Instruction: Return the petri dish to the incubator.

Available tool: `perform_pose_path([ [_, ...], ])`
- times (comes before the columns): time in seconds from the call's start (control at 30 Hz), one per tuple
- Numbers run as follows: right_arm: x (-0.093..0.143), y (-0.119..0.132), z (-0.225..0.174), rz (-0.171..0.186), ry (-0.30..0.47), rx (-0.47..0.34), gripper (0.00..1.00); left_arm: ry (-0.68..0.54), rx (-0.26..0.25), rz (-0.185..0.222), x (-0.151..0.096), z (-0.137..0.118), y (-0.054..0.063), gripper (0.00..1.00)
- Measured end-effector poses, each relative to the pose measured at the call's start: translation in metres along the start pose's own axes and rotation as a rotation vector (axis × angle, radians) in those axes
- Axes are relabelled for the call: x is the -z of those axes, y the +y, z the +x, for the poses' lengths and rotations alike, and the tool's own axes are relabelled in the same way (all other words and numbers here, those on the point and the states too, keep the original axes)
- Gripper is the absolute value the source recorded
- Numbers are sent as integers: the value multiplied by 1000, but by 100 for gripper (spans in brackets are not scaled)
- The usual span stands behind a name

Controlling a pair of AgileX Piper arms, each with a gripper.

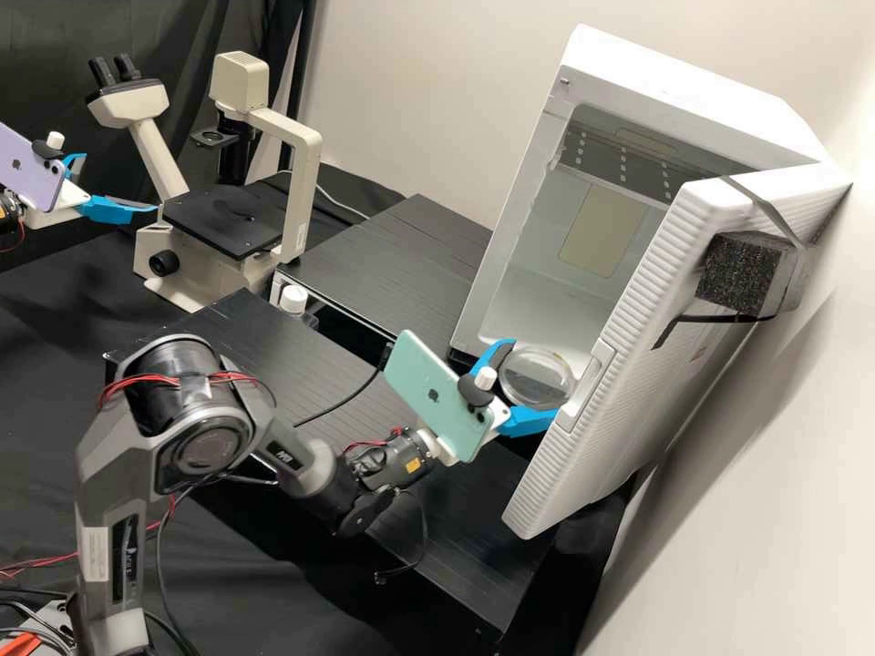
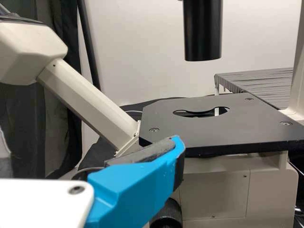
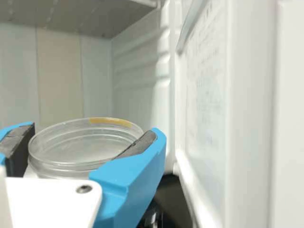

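White incubator (image 1: pixel 693 77), petri dish (image 1: pixel 536 377) at opening

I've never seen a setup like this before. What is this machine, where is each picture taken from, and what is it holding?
These are two robot arms, each ending in a claw with bright blue fingers. The high view comes from a fixed camera looking forward and down. The other two pictures come from cameras on the arms' wrists, one per arm.

At the black bench you can see a microscope, a white-capped bottle and a white incubator with its door open.

The right claw grips a clear, round petri dish at the incubator's opening. The left claw is open and holds nothing, beside the microscope.
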Motion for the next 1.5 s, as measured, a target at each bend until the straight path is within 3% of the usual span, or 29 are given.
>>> perform_pose_path([
  [0.2,-7,2,42,-5,-24,5,0,0,0,0,0,0,0,100],
  [0.67,-15,-9,108,108,-4,78,0,0,0,0,0,0,0,100],
  [1.1,-13,-45,134,99,13,177,0,0,0,0,0,0,0,100],
  [1.5,-23,-65,147,83,-39,230,0,0,0,0,0,0,0,100],
])
